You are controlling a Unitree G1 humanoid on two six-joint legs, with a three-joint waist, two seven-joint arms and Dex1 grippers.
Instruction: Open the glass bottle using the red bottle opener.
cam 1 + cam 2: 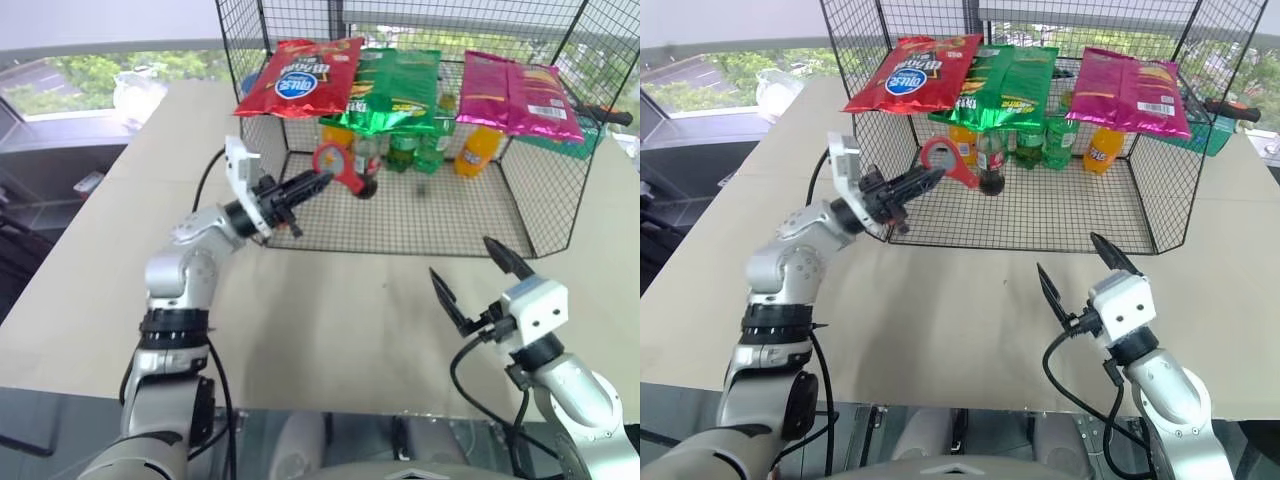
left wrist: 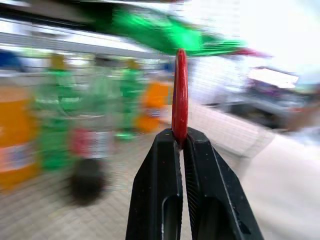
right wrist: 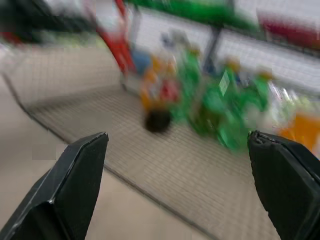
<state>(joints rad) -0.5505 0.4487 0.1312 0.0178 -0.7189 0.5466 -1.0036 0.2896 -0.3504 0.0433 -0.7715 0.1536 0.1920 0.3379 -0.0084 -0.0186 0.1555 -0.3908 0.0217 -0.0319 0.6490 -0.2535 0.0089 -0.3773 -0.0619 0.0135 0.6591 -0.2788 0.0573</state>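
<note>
Our left gripper (image 1: 318, 181) pinches the red bottle opener (image 1: 340, 168) by its ring end; right gripper (image 1: 468, 280) gapes empty. The glass bottle (image 1: 991, 163), probably slippery, wants holding mid-body.

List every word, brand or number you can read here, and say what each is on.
Nothing reads with certainty.
Red chip bag: a blue oval logo with white letters, too small to read.
Green chip bag: print too small.
Pink chip bag: print and barcode too small.
Glass bottle: red label, script too small.
Orange and green bottles: labels unreadable.
</note>
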